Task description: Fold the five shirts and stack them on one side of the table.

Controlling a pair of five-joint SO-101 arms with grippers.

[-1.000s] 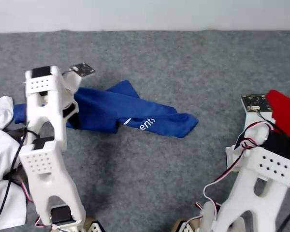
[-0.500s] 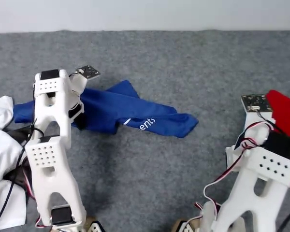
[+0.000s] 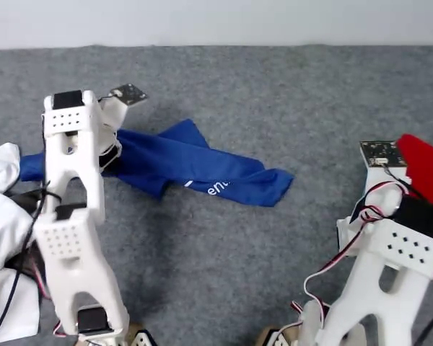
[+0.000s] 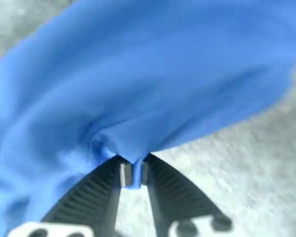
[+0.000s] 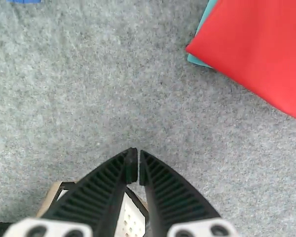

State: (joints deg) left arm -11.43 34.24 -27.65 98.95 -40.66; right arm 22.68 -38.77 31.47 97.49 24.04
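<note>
left end effector [image 4: 133, 174] clamped on thin fold of blue shirt [image 3: 202, 169], far-left on desk [image 3: 289, 94] | right end effector [image 5: 138, 165] together, empty, near red shirt [image 5: 256, 54] | risk: pinch slips, shirt bunches instead of spreading

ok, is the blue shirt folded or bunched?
Bunched: the blue shirt lies crumpled on the table, cloth pinched in the left gripper.

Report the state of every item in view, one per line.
left claw: shut on blue shirt
right claw: shut, empty, over bare table
blue shirt: unfolded, bunched, one fold pinched
red shirt: folded, atop a teal shirt
white shirt heap: unfolded, crumpled
</note>
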